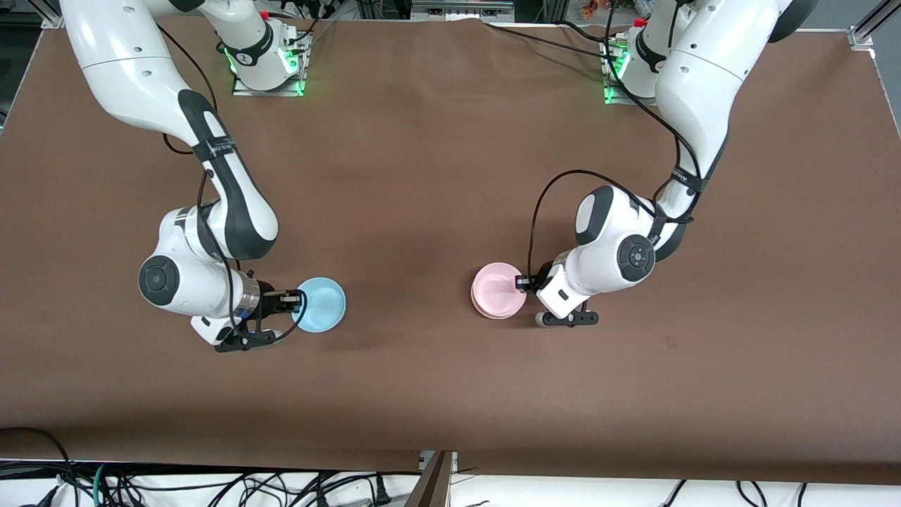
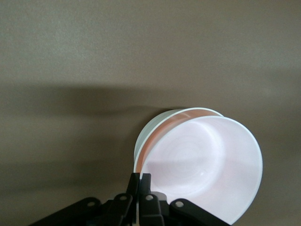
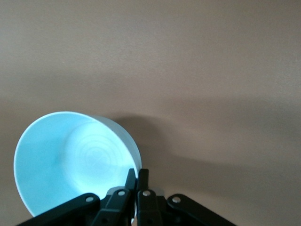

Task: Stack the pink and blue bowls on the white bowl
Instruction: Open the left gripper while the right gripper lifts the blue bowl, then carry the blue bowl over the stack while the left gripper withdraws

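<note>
My left gripper (image 1: 522, 283) is shut on the rim of the pale pink bowl (image 1: 497, 289), toward the left arm's end of the table. In the left wrist view the gripper (image 2: 139, 176) pinches the rim, and the pink bowl (image 2: 202, 165) sits tilted in the white bowl (image 2: 149, 131). Only the white bowl's rim and a strip of wall show under it. My right gripper (image 1: 294, 301) is shut on the rim of the light blue bowl (image 1: 321, 303), toward the right arm's end. The right wrist view shows the gripper (image 3: 136, 173) on the tilted blue bowl (image 3: 66, 160), slightly off the table.
The brown table cloth (image 1: 422, 211) lies bare between the two bowls. Both arm bases (image 1: 267, 63) stand along the edge farthest from the front camera. Cables (image 1: 211, 486) hang below the table's near edge.
</note>
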Tool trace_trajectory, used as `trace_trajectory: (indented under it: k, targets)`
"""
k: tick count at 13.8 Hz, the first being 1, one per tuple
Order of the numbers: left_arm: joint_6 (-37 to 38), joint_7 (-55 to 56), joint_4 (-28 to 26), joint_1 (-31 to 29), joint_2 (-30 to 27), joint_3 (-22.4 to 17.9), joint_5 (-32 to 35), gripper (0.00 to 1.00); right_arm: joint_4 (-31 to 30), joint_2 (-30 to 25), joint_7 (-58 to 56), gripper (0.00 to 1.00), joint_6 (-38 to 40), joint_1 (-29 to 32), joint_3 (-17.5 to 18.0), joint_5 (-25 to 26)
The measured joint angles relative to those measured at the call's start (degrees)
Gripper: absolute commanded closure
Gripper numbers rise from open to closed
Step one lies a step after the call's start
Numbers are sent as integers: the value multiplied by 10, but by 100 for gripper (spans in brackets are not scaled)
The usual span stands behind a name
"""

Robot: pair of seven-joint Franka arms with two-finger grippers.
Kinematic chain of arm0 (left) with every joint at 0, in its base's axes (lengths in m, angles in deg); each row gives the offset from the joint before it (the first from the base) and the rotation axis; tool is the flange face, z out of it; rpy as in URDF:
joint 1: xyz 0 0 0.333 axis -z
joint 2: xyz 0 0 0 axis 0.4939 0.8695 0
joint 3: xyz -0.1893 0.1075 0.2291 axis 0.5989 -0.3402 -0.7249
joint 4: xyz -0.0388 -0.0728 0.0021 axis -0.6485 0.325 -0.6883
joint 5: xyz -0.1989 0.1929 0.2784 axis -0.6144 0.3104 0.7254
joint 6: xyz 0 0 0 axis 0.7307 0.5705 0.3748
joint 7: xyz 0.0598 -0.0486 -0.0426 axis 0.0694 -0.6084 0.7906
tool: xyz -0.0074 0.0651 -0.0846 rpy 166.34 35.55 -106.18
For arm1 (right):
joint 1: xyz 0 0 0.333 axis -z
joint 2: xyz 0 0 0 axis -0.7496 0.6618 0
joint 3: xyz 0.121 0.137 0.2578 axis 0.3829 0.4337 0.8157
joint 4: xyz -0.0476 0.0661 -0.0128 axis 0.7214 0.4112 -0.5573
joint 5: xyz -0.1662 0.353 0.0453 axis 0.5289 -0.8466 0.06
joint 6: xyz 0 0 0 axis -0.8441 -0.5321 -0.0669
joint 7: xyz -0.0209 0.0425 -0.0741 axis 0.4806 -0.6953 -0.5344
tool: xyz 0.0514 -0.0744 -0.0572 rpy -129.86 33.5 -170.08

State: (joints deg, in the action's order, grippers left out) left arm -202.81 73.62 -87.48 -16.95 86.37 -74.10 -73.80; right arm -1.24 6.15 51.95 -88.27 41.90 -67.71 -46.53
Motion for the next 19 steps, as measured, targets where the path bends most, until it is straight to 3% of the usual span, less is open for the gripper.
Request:
trace_trajectory:
  k: [1, 2, 3, 7, 10, 14, 16, 19]
  targets:
    - [-1, 8, 1, 2, 1, 0, 0, 47, 0, -6, 0, 100, 9, -4, 0, 0]
    - [-2, 16, 4, 2, 1, 0, 0, 27, 5, -10, 8, 100, 17, -10, 1, 0]
    - [-2, 22, 7, 2, 1, 0, 0, 0, 15, -13, 23, 100, 29, -16, 1, 0]
    - [27, 24, 28, -20, -19, -6, 0, 0, 38, -19, 84, 100, 65, -40, 2, 0]
    - [159, 24, 38, -69, -83, -40, 13, 0, 55, -19, 178, 100, 71, -75, 4, 0]
    - [306, 23, 41, -130, -194, -61, 137, 0, 120, -1, 415, 100, 70, -171, 6, 0]
    - [366, 6, 41, -137, -246, -61, 151, 0, 168, 34, 540, 100, 39, -223, 6, 0]
    - [441, -49, 56, -146, -297, -75, 152, 0, 203, 95, 671, 100, -81, -282, 4, 0]
